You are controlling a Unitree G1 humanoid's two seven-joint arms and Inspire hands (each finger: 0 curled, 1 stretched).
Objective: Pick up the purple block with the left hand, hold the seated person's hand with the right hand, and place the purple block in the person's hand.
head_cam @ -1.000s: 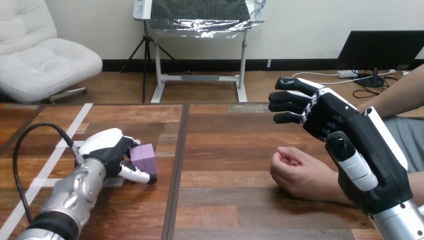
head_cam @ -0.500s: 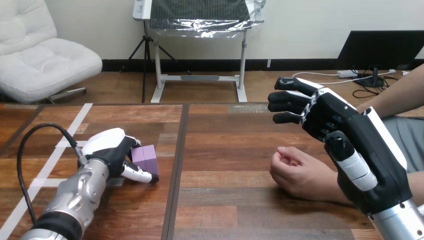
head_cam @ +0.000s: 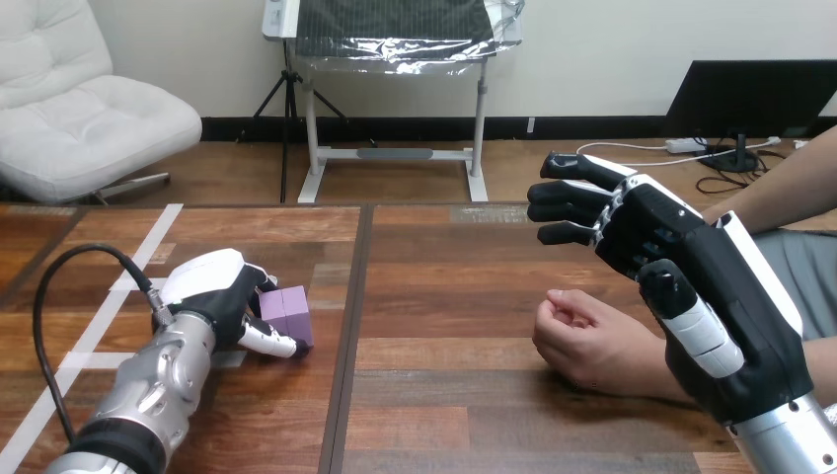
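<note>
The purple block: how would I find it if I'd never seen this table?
Start at the wooden table and look to its left half, where the robot's left hand rests. The purple block sits between that hand's thumb and fingers, the only purple thing on the wood.

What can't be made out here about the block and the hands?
Head view:
- The purple block: its left side is covered by the left hand.
- The person's hand: its wrist is hidden behind the right hand, and its palm by its own curled fingers.
- Whether the right hand touches that wrist: they overlap, so I cannot tell.
</note>
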